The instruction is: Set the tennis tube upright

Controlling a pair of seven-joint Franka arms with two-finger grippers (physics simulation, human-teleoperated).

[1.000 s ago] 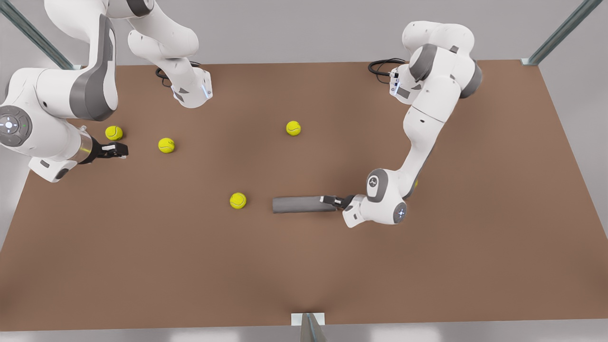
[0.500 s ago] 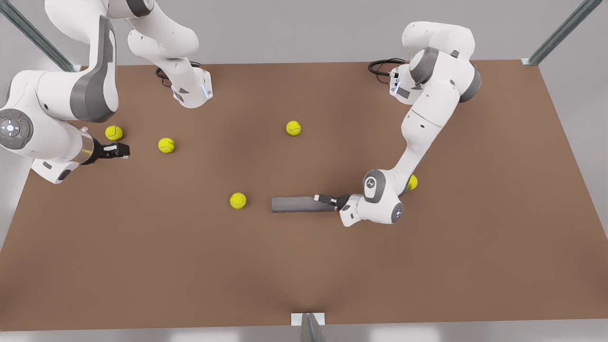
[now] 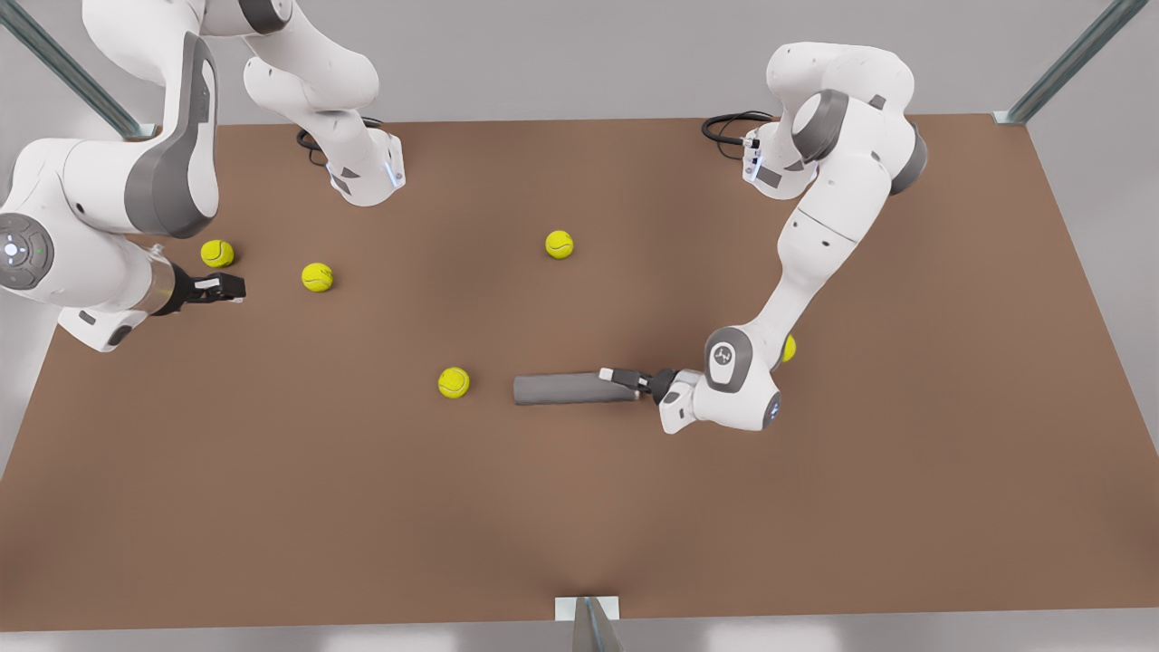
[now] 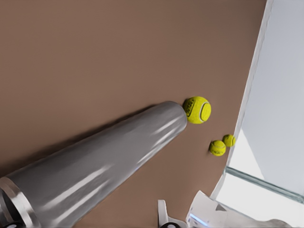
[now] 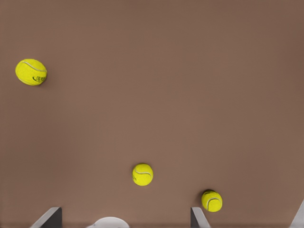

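Brown tabletop (image 3: 272,543), bare along its near edge. Item one, the tennis tube (image 3: 557,389): dark grey metal, lying flat on its side about mid-table, long axis running across the front view. Item two, left gripper (image 3: 625,377): at the tube's end on the front view's right, fingers still apart at that end; the left wrist view puts the silvery rim (image 4: 14,204) right at the hand. Item three, one tennis ball (image 3: 454,382) near the tube's free end, apart from it. Item four, a ball (image 3: 788,348) half hidden behind the left arm's wrist. Farther back, a ball (image 3: 560,244) alone, then a pair of balls (image 3: 317,277) by the front view's left. Item last, right gripper (image 3: 226,288): waiting beside that pair, fingers (image 5: 50,217) spread wide, holding nothing. Risks as I judge them: I am about to grip a long, smooth cylinder by its very end, so its weight could twist it in the fingers as it tilts; it could slip out and roll. Its free end could skid along the table and knock the nearby ball.
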